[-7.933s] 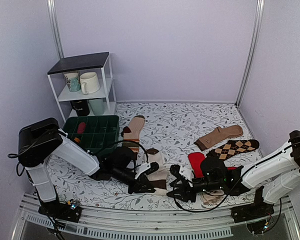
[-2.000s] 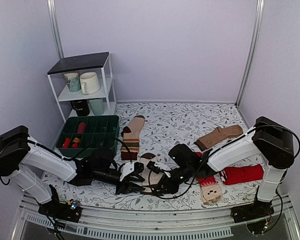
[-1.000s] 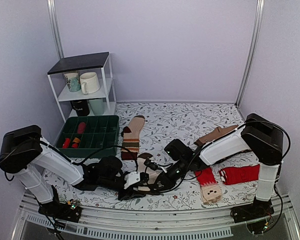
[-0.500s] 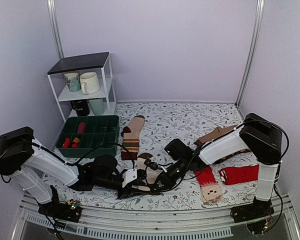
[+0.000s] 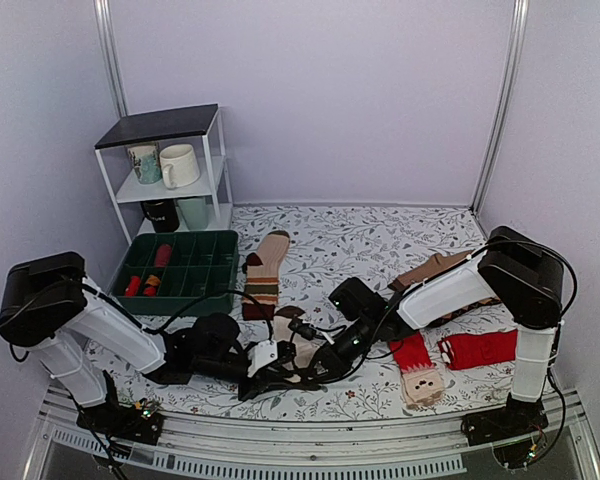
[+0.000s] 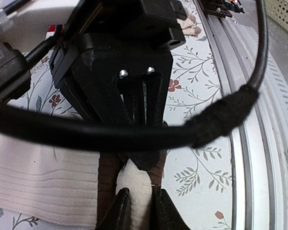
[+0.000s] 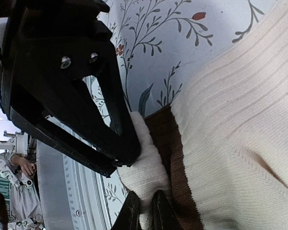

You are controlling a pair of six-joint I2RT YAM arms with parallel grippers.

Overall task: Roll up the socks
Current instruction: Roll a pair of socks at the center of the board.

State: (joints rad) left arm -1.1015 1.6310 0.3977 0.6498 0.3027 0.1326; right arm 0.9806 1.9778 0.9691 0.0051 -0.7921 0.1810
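Note:
The sock [image 5: 302,349], cream-white with a dark brown cuff, lies flat near the table's front between both arms. In the left wrist view its ribbed cream body [image 6: 43,177] spreads to the left. A cream fold of the cuff edge [image 6: 137,184] rises between the brown cuff sides. My left gripper [image 6: 139,211] [image 5: 270,378] is part open around this fold from the near-left. My right gripper [image 7: 145,213] [image 5: 315,368] faces it and is shut on the same cream fold [image 7: 146,167], beside the brown cuff [image 7: 168,143]. The two grippers' tips nearly touch.
A tan striped sock [image 5: 265,265] lies behind, next to a green compartment tray [image 5: 180,265] and a white shelf with mugs [image 5: 170,165]. Red socks [image 5: 480,348], a tan sock [image 5: 423,385] and a brown sock [image 5: 430,270] lie on the right. The metal front rail [image 5: 310,440] runs close by.
My left gripper's jaws have widened a little around the cuff fold. The right gripper has moved down and closed, and the left arm has shifted a little.

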